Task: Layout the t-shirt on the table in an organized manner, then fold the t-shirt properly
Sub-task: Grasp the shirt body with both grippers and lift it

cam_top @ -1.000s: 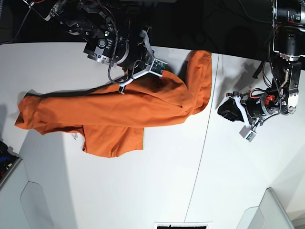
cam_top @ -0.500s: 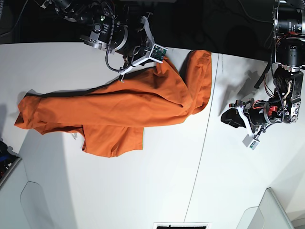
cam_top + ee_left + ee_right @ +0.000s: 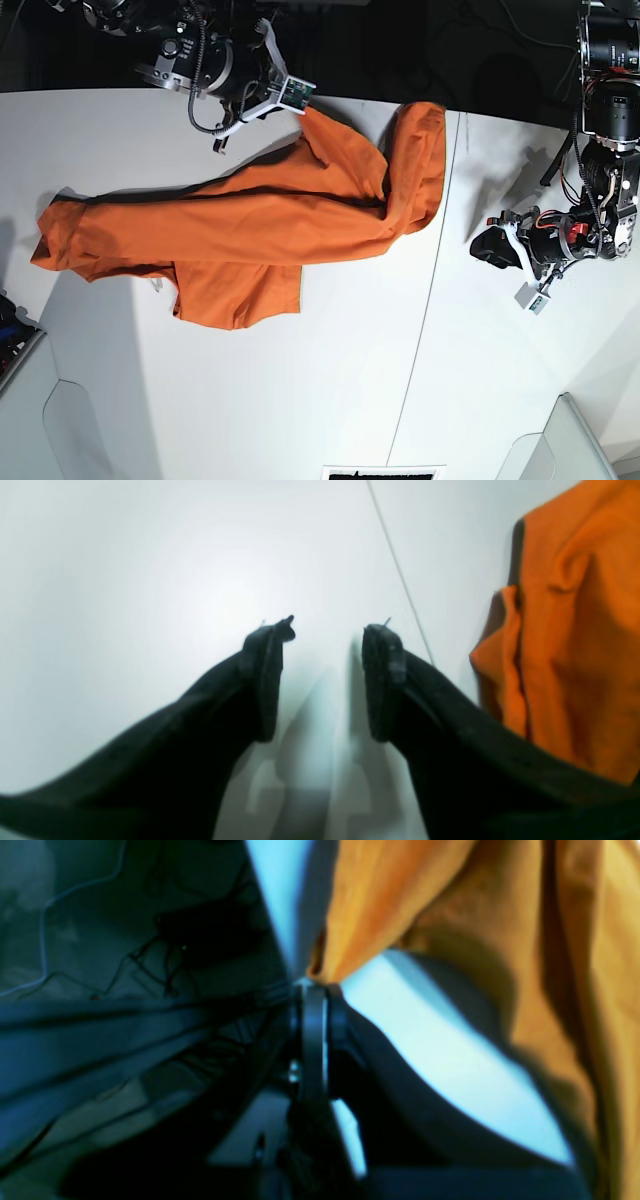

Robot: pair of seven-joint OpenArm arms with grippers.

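Worktop (image 3: 300, 400): white, thin dark seam (image 3: 425, 300) running near to far.
T-shirt (image 3: 240, 225): orange, crumpled lengthwise across the worktop's middle, one end toward its far edge.
Left gripper (image 3: 508, 263): released, nothing between its jaws, over bare worktop beside the seam.
Right gripper (image 3: 300, 104): clenched, grasping the t-shirt's lifted corner at the far edge.

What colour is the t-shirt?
Plain bright orange t-shirt, no pattern; shows best in the base view.
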